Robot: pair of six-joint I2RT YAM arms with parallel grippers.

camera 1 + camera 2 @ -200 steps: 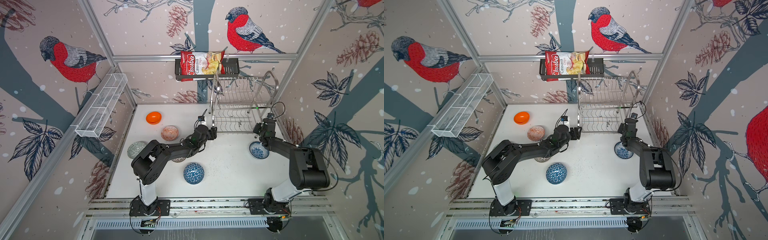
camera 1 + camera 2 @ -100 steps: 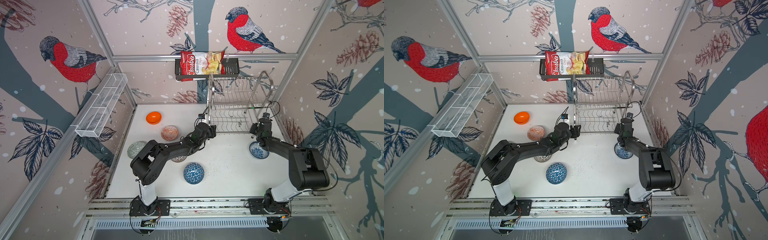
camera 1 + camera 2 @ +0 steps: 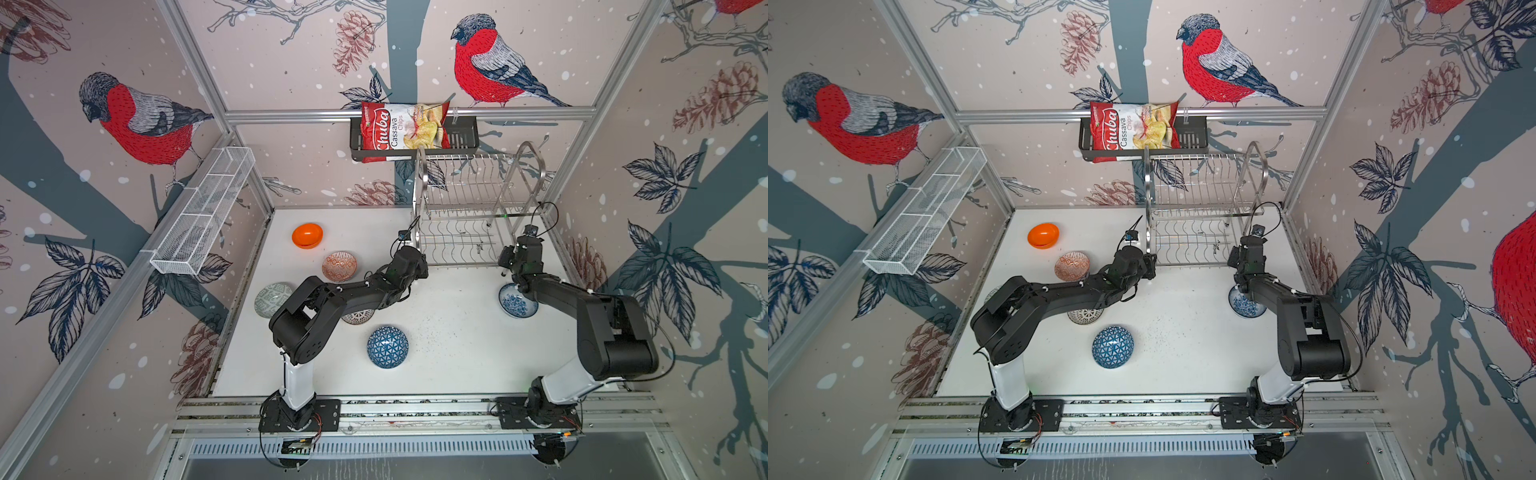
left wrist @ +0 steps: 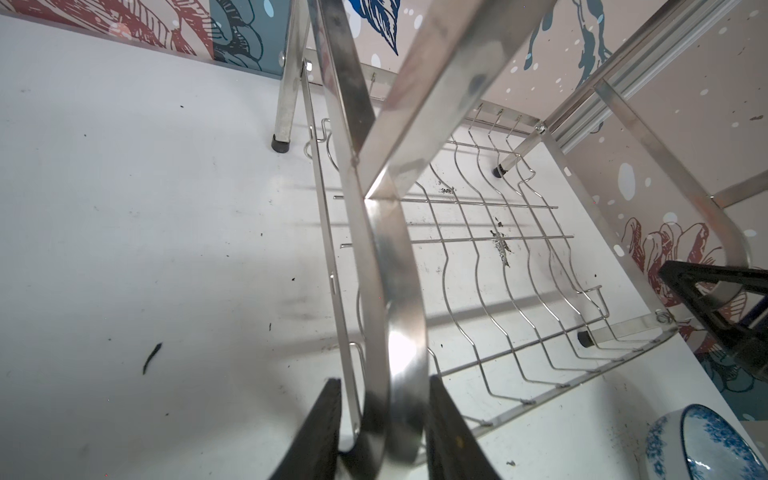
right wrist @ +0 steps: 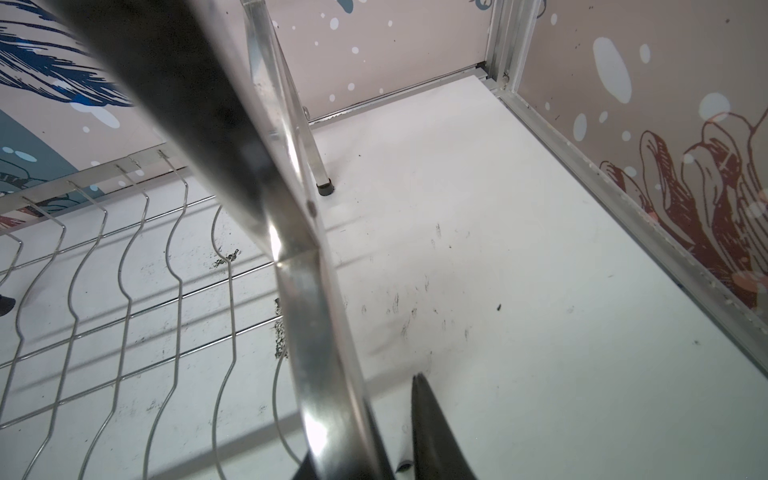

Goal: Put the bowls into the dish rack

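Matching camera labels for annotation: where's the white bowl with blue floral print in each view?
In a top view: blue-floral white bowl on the white table, right of centre, just in front of the shiny steel-wire dish rack.
In a top view: same spot, in front of the rack.
Left wrist: partly cut off at the picture edge, past the rack.
Right wrist: not in it.
Shared landmark: the rack, wavy slot wires showing in all four.
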